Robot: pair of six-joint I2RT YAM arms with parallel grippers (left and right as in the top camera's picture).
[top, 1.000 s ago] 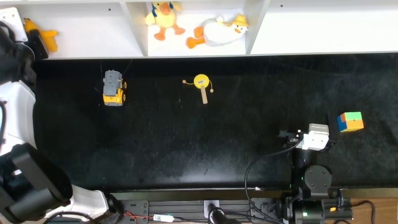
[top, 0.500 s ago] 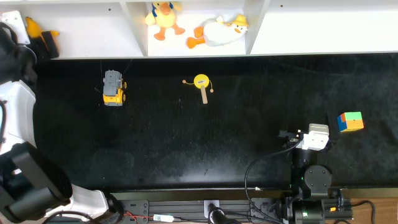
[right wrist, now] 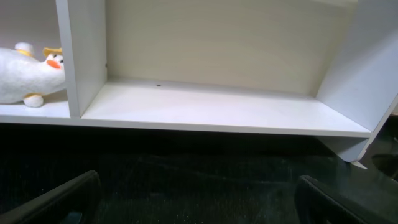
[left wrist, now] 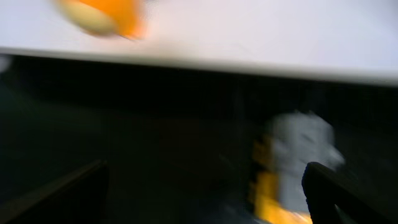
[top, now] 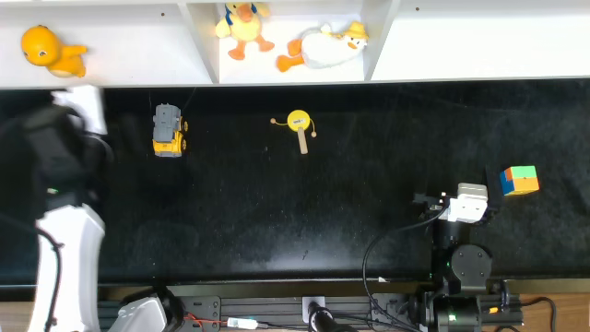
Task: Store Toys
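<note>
Smooth round orange duck [top: 48, 46] on the white shelf [top: 138, 51] — left fingers [left wrist: 71, 194] and right fingers [right wrist: 62, 196] spread wide, empty.

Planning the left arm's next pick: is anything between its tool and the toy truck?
Nothing visible does. The left tool is open over bare black mat, with the toy truck close ahead; the yellow rattle lies well aside.
</note>
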